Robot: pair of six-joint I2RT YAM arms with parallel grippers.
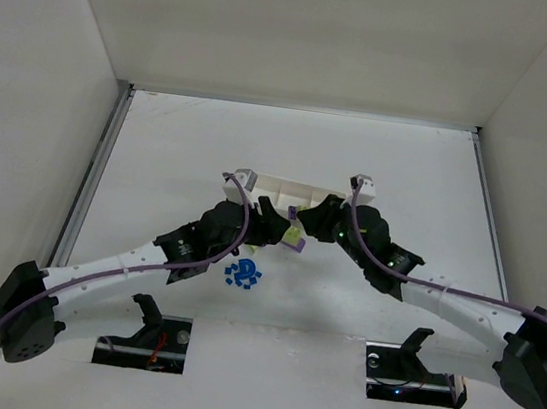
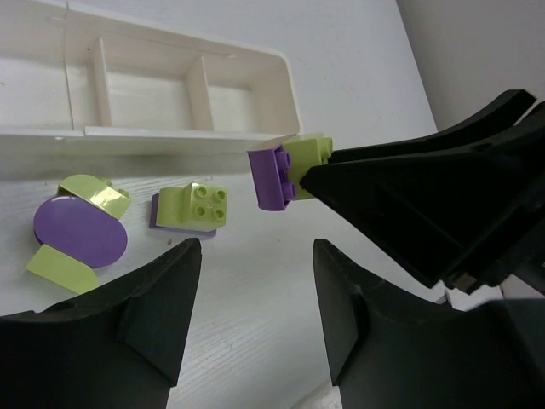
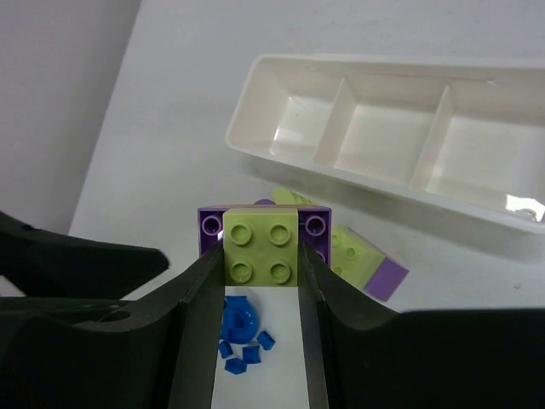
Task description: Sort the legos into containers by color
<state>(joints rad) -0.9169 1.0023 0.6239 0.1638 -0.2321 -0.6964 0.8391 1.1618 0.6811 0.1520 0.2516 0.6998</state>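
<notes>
My right gripper (image 3: pixel 261 264) is shut on a yellow-green brick (image 3: pixel 261 248) stuck to a purple brick (image 3: pixel 316 227), held above the table. The same pair shows in the left wrist view (image 2: pixel 288 170) and the top view (image 1: pixel 294 239). My left gripper (image 2: pixel 255 256) is open and empty, just left of the pair. A second yellow-green-on-purple pair (image 2: pixel 192 209) and a round purple piece with yellow-green parts (image 2: pixel 79 232) lie on the table before the white three-compartment tray (image 2: pixel 281 72). The tray's compartments look empty (image 3: pixel 443 102). Tiny blue pieces (image 1: pixel 242 274) lie below the grippers.
White walls enclose the table (image 1: pixel 410 162) on three sides. The tray (image 1: pixel 296 185) sits at the centre behind both grippers. The two arms meet in the middle, nearly touching.
</notes>
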